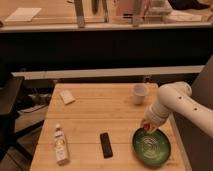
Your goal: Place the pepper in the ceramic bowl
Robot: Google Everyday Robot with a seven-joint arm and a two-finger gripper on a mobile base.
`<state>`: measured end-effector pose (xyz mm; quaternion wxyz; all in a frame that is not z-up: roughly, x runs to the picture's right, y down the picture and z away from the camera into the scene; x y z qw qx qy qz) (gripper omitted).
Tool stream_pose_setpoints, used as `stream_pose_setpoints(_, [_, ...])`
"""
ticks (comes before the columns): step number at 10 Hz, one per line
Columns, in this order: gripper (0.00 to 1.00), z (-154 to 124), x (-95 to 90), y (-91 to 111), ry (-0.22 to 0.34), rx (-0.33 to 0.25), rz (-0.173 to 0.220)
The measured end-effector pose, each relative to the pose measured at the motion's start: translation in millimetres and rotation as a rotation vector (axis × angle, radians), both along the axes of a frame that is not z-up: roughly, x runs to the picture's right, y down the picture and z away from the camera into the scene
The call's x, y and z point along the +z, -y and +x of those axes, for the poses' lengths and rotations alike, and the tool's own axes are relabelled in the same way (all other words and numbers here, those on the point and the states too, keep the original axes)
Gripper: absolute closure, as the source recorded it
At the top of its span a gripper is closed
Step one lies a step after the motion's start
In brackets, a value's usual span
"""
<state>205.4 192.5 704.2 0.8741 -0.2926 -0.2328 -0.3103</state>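
Presently, the gripper is seen at the far-left rim of the ceramic bowl, on the right side of the table, with the arm reaching down to it from the right. The pepper shows as a small orange-red spot right at the gripper's tip, over or against that rim. Whether it is clear of the bowl or touching it cannot be told. Nor can it be told whether the gripper is clamped on the pepper or stands open around it.

The main risk is judged to lie in that position at the edge. If the pepper is let go here, the rim may be struck and the pepper thrown outward onto the table to the left or far side. A rounded thing would likely roll on from there. A release nearer the middle of the bowl, to the near right, is judged safer. If the gripper is lowered further, the rim could be pressed and the shallow bowl tipped or pushed toward the near-right edge of the table, which is close by. The white cup, on the far side, is well apart and is not judged to be at risk.

As for the pepper's pose, only a rounded spot is seen. No long axis, stem or tip can be made out, so its direction cannot be given.
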Motion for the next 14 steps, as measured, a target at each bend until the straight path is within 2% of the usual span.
stream_pose_setpoints(3, [0.71,-0.2,0.2,0.4,0.004,-0.002,0.003])
stream_pose_setpoints(5, [0.77,0.3,-0.9,0.4,0.007,-0.008,0.003])
stream_pose_setpoints(13, [0.77,0.4,-2.8,0.4,0.015,-0.019,0.006])
stream_pose_setpoints(14, [0.73,0.4,-3.0,0.3,0.016,-0.02,0.006])
